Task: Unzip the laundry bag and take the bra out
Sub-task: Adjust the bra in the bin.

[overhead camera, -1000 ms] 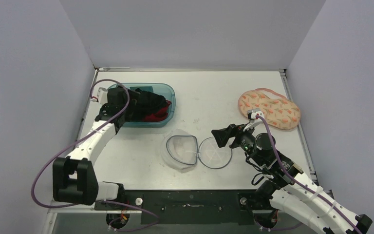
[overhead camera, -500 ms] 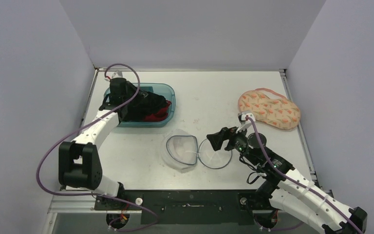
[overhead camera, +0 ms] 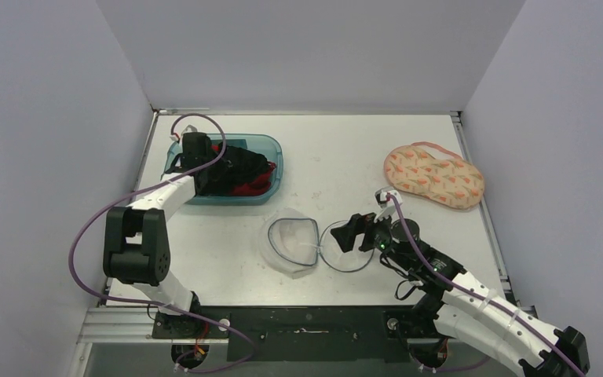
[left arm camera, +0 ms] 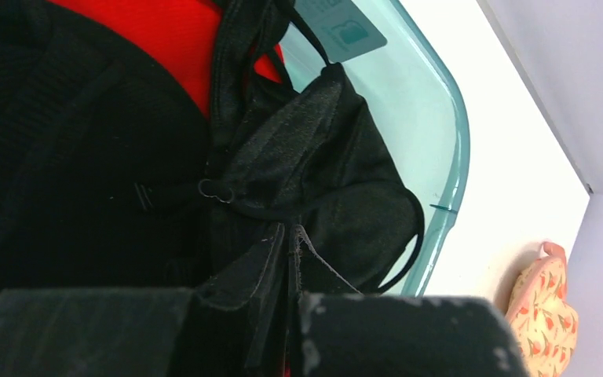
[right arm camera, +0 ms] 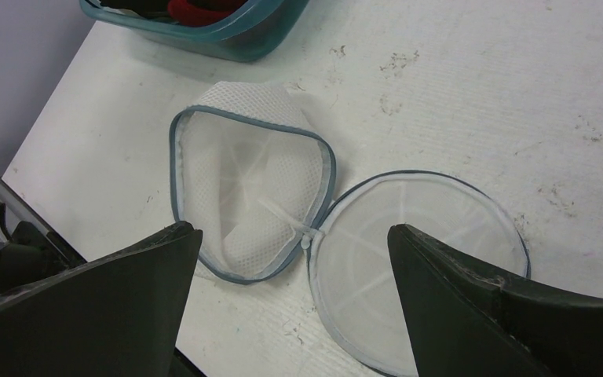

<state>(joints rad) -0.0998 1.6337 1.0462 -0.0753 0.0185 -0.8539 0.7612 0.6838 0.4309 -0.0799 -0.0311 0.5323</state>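
Left gripper [left arm camera: 290, 314] clamps bra [left arm camera: 322, 181]; right gripper [overhead camera: 347, 236] hovers spread over laundry bag [right arm camera: 251, 188].

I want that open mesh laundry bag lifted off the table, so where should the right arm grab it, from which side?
Probably pinch the upturned trimmed rim of the cupped half, coming straight down with the open right pincer, one finger inside and one outside. The lid half lies flat on the table, leaving little to pinch.
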